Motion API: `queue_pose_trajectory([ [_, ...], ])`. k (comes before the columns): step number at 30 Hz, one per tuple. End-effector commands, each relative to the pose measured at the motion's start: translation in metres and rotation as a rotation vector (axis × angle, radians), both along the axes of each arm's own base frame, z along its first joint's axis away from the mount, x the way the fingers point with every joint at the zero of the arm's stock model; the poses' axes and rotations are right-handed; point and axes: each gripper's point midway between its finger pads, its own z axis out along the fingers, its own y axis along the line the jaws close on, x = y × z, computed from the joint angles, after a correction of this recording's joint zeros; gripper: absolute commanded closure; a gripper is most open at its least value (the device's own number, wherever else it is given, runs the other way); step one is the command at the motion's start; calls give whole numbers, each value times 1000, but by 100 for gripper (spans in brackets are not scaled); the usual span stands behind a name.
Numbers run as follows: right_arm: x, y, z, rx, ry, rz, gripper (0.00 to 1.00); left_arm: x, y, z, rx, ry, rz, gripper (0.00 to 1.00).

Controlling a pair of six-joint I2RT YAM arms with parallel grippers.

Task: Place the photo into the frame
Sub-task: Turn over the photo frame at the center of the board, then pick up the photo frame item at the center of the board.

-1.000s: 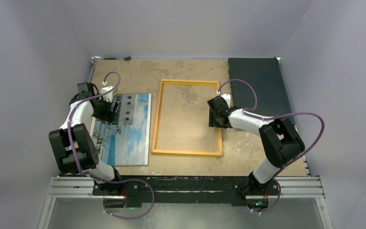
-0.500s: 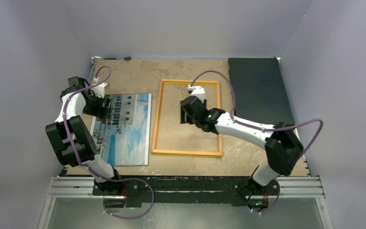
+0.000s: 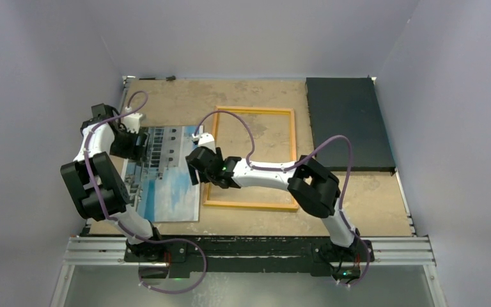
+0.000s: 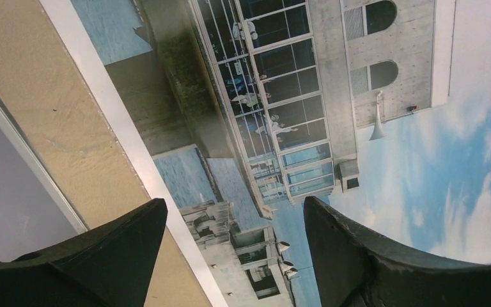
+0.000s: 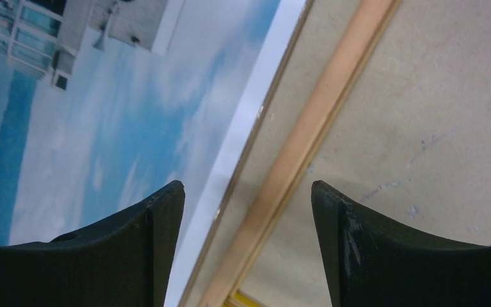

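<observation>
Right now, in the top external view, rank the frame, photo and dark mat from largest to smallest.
1. The frame.
2. The photo and the dark mat: too alike to rank, and the photo is partly covered.

The top camera sits high above and behind both arms. It looks down on the whole worn brown tabletop, from near edge to far wall. The left wrist camera looks down past the black left end effector. It is very close to the left side of the large paper photo of blue sky and grey-white buildings. The right wrist camera looks past the black right end effector. It is also very close, and sees the photo's right edge and the left rail of the thin yellow rectangular picture frame. All three views share the photo.
</observation>
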Motion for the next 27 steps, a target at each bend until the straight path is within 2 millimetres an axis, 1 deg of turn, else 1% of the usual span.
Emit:
queue_pose_trajectory([
  [1, 14, 11, 14, 5, -52, -17, 27, 8, 14, 10, 43, -52, 50, 22],
  [3, 12, 4, 3, -16, -52, -22, 32, 7, 18, 9, 61, -57, 61, 22],
  [7, 4, -17, -24, -72, -28, -38, 36, 2, 28, 3, 108, -43, 61, 22],
  [10, -8, -32, -40, -85, 13, -34, 40, -2, 37, -1, 126, -20, 62, 23],
  [13, -16, -45, -48, -91, 33, -48, 43, -3, 45, 0, 136, -15, 64, 23],
  [15, -19, -51, -49, -86, 43, -59, 43, -3, 50, 0, 156, -18, 65, 24],
  [17, -22, -56, -47, -80, 47, -71, 44, -5, 58, -1, 197, -15, 67, 24],
  [20, -23, -59, -37, -57, 45, -85, 43, -7, 67, -5, 233, -10, 75, 25],
  [21, -23, -57, -33, -46, 45, -86, 40, -5, 69, -6, 237, -13, 77, 28],
  [24, -20, -47, -16, -7, 38, -79, 31, 0, 72, -6, 222, -17, 106, 48],
  [25, -18, -43, -8, 2, 29, -74, 29, 1, 72, -6, 202, -17, 112, 51],
  [27, -12, -32, 15, 34, 4, -64, 26, 5, 73, -2, 164, -23, 123, 52],
])
